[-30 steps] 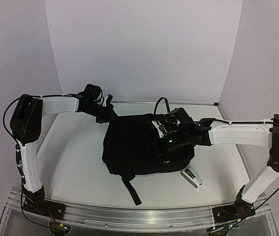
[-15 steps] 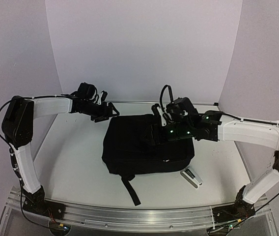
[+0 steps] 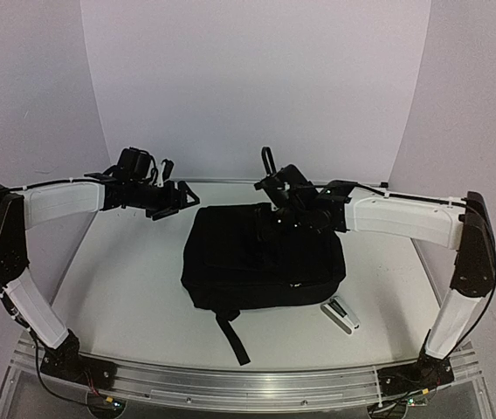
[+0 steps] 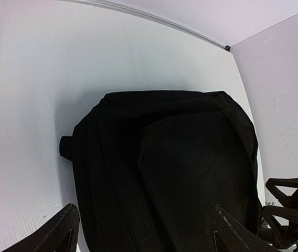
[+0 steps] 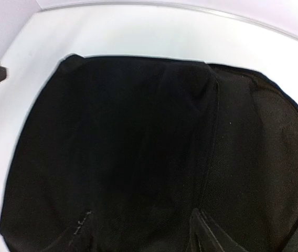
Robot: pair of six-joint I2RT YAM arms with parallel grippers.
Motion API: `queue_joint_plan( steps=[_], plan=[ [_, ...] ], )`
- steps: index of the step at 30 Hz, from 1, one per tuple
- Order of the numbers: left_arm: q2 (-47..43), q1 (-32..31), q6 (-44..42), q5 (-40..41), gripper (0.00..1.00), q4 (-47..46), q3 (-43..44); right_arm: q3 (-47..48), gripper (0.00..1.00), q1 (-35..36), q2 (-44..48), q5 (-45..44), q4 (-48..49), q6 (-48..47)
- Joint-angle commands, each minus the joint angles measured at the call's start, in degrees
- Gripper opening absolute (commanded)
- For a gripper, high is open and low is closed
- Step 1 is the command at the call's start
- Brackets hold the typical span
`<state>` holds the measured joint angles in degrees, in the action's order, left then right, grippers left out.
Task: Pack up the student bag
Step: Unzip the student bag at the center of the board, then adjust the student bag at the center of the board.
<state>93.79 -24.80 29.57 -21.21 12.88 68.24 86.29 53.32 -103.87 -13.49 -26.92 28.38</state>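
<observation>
The student bag (image 3: 257,262), a black fabric backpack, lies flat in the middle of the white table, one strap (image 3: 234,337) trailing toward the near edge. My left gripper (image 3: 175,200) hovers off the bag's far-left corner, open. In the left wrist view its fingertips (image 4: 61,232) stand wide apart above the bag (image 4: 165,168) with nothing between them. My right gripper (image 3: 273,202) hangs over the bag's far edge, open. The right wrist view shows its fingers (image 5: 208,231) spread over the dark fabric (image 5: 138,147), gripping nothing. The bag's inside is hidden.
A small white and black object (image 3: 341,314) lies on the table (image 3: 126,271) by the bag's near-right corner. White walls close the back and both sides. The right arm's gripper (image 4: 290,210) shows at the lower right of the left wrist view.
Both grippers were shut, the left at the bag's far-left corner, the right over its middle; now both are open and off it. The left arm has drawn back to the left, the right has risen and shifted toward the far side.
</observation>
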Motion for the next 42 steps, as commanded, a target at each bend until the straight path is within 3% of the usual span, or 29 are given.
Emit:
queue_joint_plan(
  steps=[1,7,12,17,22,30,42],
  plan=[
    [-4.1,0.2,0.8,2.4,0.84,-0.9,-2.0,4.0,0.56,0.2,-2.0,-3.3,-3.3,-0.5],
    [-5.0,0.1,-0.1,3.3,0.84,0.7,-1.3,4.2,0.41,0.2,-3.7,-4.8,-4.7,0.8],
    [-4.8,-0.4,-0.4,4.1,0.84,1.9,0.1,4.0,0.18,0.1,-4.6,-6.2,-5.5,2.9],
    [-1.9,-7.1,-2.1,11.0,0.84,6.9,6.6,1.9,0.00,-1.3,-3.3,-5.8,-5.4,5.3],
    [4.4,-14.4,-1.6,14.1,0.84,10.1,15.4,-3.7,0.00,-4.6,0.4,1.2,-0.6,5.7],
    [13.8,-20.6,-0.4,14.7,0.86,13.5,25.8,-19.0,0.00,-11.7,8.4,22.4,19.0,9.1],
    [25.0,-26.4,0.6,24.9,0.97,27.1,41.2,-22.9,0.00,-12.1,9.0,26.7,25.0,10.5]
  ],
)
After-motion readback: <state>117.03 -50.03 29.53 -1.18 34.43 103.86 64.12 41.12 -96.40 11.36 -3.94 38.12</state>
